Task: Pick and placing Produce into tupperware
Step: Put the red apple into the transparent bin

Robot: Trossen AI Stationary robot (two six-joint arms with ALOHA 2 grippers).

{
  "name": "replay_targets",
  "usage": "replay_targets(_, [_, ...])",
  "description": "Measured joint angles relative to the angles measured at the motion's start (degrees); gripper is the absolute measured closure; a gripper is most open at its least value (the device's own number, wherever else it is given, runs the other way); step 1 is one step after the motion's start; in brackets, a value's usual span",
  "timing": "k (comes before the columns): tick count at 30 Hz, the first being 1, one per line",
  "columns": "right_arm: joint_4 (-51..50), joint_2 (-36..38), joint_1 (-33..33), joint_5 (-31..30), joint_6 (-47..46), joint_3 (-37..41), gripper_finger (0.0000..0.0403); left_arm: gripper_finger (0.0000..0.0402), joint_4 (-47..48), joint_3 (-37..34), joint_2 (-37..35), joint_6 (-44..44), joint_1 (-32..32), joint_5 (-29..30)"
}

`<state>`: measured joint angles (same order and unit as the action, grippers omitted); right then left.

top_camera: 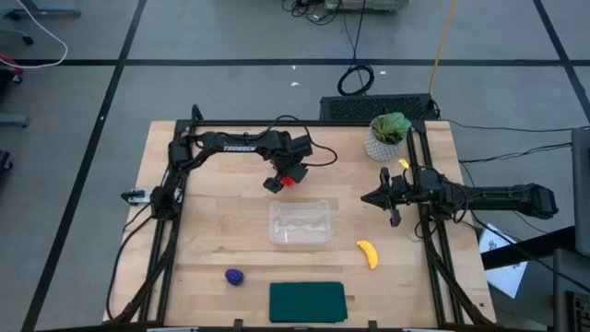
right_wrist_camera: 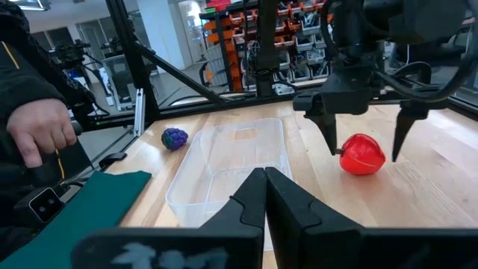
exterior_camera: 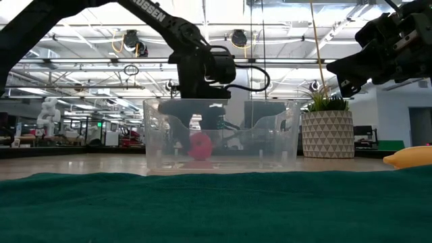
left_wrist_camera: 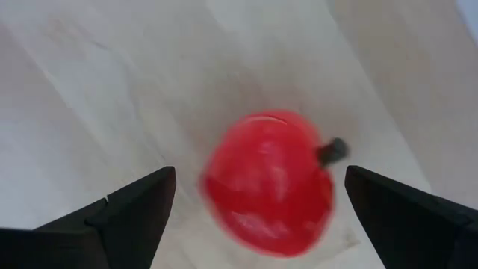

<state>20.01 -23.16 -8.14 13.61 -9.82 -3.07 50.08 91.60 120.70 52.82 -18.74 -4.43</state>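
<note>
The red round produce piece (left_wrist_camera: 270, 190) rests on the wooden table, just beyond the far side of the clear tupperware (top_camera: 300, 222). My left gripper (right_wrist_camera: 363, 146) hangs over it, pointing down and open, one finger on either side of the piece (right_wrist_camera: 362, 155) without touching it. The yellow banana (top_camera: 369, 254) lies to the tub's right, nearer the front. The dark purple lump (top_camera: 234, 276) lies at the front left. My right gripper (top_camera: 369, 197) waits shut and level at the table's right side, holding nothing.
A dark green mat (top_camera: 307, 302) lies at the front edge. A leafy plant in a white pot (top_camera: 388, 136) stands at the far right. A person's hand (right_wrist_camera: 37, 138) shows beyond the table's front edge. Bare wood lies between the tub and the banana.
</note>
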Motion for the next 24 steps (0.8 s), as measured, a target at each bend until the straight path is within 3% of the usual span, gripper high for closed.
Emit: replay_targets(24, [0.0, 0.0, 0.0, 0.0, 0.0, 0.0, 0.0403, 0.0009, -0.3, -0.1, 2.1, 0.7, 0.1, -0.5])
